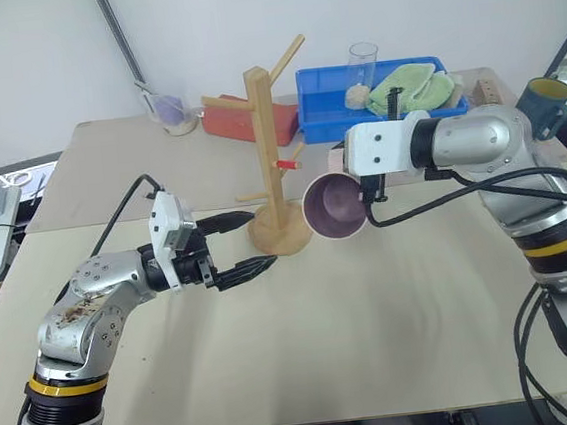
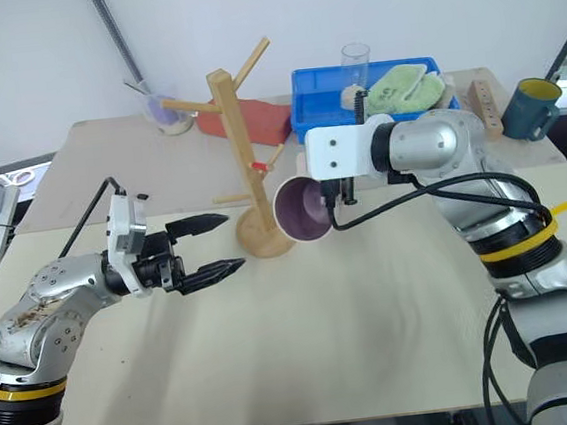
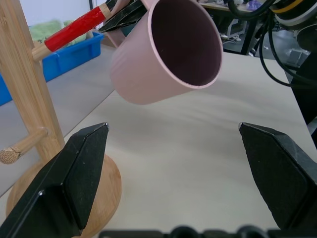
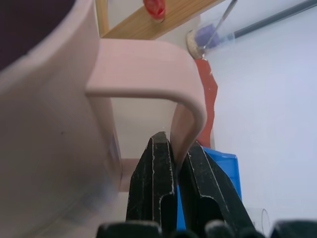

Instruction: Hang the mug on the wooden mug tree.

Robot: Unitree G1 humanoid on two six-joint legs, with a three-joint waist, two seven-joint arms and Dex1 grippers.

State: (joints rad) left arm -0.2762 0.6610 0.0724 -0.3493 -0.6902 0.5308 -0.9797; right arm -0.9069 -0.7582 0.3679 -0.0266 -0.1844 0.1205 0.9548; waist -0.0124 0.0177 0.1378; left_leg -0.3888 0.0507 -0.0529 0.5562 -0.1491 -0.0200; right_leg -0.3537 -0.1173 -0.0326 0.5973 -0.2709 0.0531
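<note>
The mug [image 1: 335, 207], light pink outside and dark purple inside, hangs tipped on its side above the table, its mouth turned toward me. My right gripper [image 4: 174, 148] is shut on the mug's loop handle [image 4: 148, 54]. The wooden mug tree [image 1: 269, 144] stands just left of the mug on its round base [image 1: 274, 237]. Its red-tipped peg [image 1: 285, 163] points toward the mug, just above its rim. My left gripper [image 1: 256, 243] is open and lies level, left of the tree's base, holding nothing. In the left wrist view the mug [image 3: 163, 54] hangs beyond the open fingers [image 3: 79, 168].
A blue bin [image 1: 325, 118] with a green cloth [image 1: 410, 88] and a clear glass [image 1: 363, 64] stands behind the tree. A dark teal mug [image 1: 544, 105] is at the far right, a red object [image 1: 230, 122] and a plastic cup [image 1: 173, 113] at the back left.
</note>
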